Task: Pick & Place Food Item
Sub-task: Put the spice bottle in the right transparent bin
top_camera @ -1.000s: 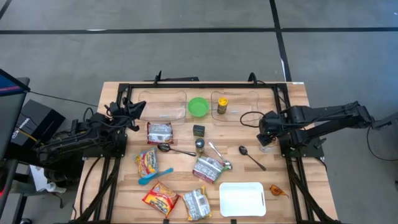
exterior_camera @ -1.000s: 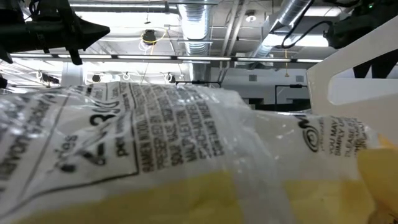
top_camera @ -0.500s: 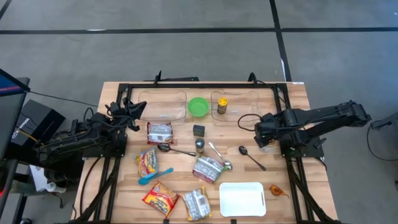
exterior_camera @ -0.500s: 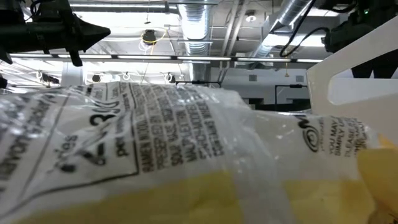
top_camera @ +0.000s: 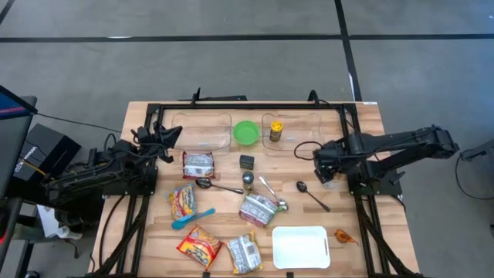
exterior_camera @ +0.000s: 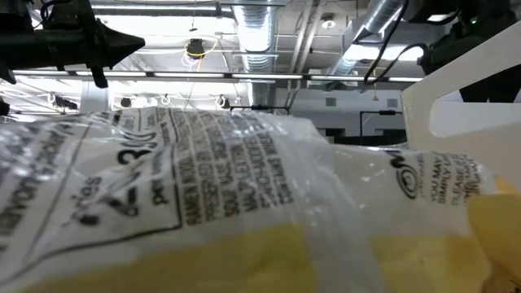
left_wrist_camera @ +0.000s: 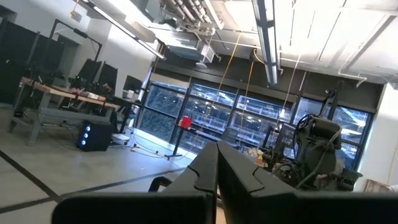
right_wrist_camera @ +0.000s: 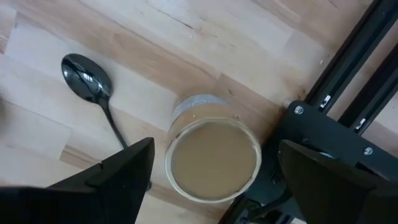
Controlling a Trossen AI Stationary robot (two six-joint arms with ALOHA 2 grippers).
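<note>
A small round cup with a tan top stands on the wooden table at the right side, beside a black frame rail; it also shows in the high view. My right gripper hovers over it, open, with one finger on each side of the cup and clear of it; in the high view it sits at the table's right. My left gripper waits at the table's left, shut and empty, pointing up into the room.
A black spoon lies just left of the cup. Ramen packets, a green bowl, a spice bottle and a white tray are spread over the table. A packet fills the low view.
My right gripper has turned a little in place, over the small cup. Nothing on the table has moved.
</note>
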